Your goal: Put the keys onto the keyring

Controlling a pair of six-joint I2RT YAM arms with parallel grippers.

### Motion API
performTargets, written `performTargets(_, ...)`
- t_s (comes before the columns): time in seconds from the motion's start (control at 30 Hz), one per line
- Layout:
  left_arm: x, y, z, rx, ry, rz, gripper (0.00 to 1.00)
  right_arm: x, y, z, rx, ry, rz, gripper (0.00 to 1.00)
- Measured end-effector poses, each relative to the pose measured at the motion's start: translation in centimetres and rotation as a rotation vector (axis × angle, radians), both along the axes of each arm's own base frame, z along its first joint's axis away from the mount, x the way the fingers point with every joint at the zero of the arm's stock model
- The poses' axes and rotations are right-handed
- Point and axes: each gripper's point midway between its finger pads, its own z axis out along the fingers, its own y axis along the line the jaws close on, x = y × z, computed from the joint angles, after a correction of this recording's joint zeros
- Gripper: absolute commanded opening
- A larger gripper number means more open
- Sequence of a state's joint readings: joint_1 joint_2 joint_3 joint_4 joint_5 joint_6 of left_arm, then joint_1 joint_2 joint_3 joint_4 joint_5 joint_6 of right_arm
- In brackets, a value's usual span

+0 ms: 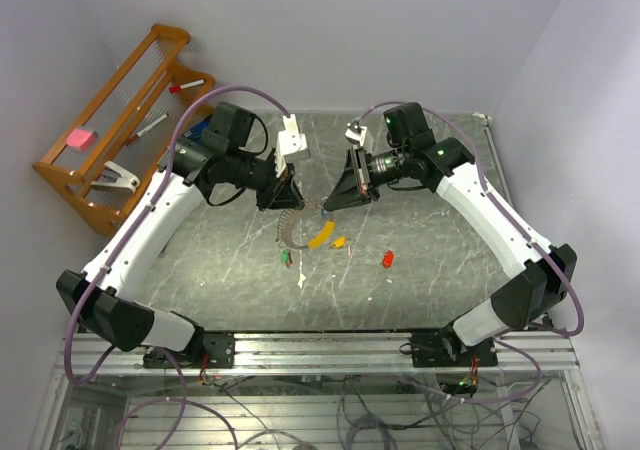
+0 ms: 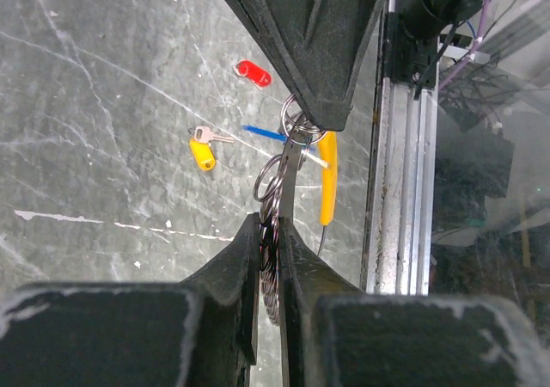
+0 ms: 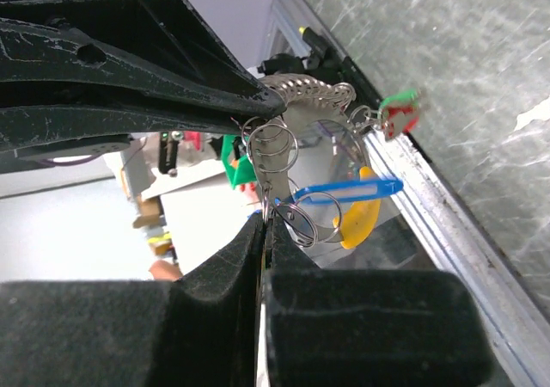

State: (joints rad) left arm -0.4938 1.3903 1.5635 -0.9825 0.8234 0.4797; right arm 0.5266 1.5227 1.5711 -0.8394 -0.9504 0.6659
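Note:
The keyring (image 1: 293, 232) hangs between my two grippers above the table's middle, its yellow banana-shaped piece (image 1: 320, 235) dangling. My left gripper (image 2: 273, 228) is shut on the keyring's coiled silvery part (image 2: 271, 262). My right gripper (image 3: 265, 224) is shut on a thin small ring at the keyring's flat metal strip (image 3: 277, 168). A blue key tag (image 3: 344, 189) hangs on a ring beside the right fingers, in front of the banana piece (image 3: 361, 222). Loose on the table lie an orange-yellow key (image 1: 339, 241) and a red key (image 1: 388, 259); a green key (image 1: 285, 259) hangs on the keyring.
A wooden rack (image 1: 110, 120) stands at the back left, holding a pink block (image 1: 78, 138) and markers. A white scrap (image 1: 302, 281) lies on the table. An aluminium rail (image 1: 320, 345) runs along the table's near edge.

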Motion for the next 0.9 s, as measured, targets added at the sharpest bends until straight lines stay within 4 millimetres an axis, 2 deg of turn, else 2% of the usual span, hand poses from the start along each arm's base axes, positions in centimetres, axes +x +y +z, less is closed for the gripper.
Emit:
performTargets(0.17,-0.4,0.1,-0.6,0.013,0.009,-0.031,0.07,-0.6,0.0,-0.4,0.043,0.081,0.010,0.00)
performTargets(0.63,-0.7,-0.4,-0.8,0.012,-0.008,-0.082,0.07,-2.6,-0.4,-0.6,0.150,0.293,-0.038,0.00)
performTargets(0.77,0.0,-0.6,-0.5,0.021,-0.032,-0.092,0.07,-2.8,-0.6,-0.5,0.140,0.301,-0.032,0.00)
performTargets(0.9,2.3,0.2,-0.8,0.079,-0.115,-0.055,0.07,-4.3,-1.0,0.2,0.158,0.353,0.032,0.00)
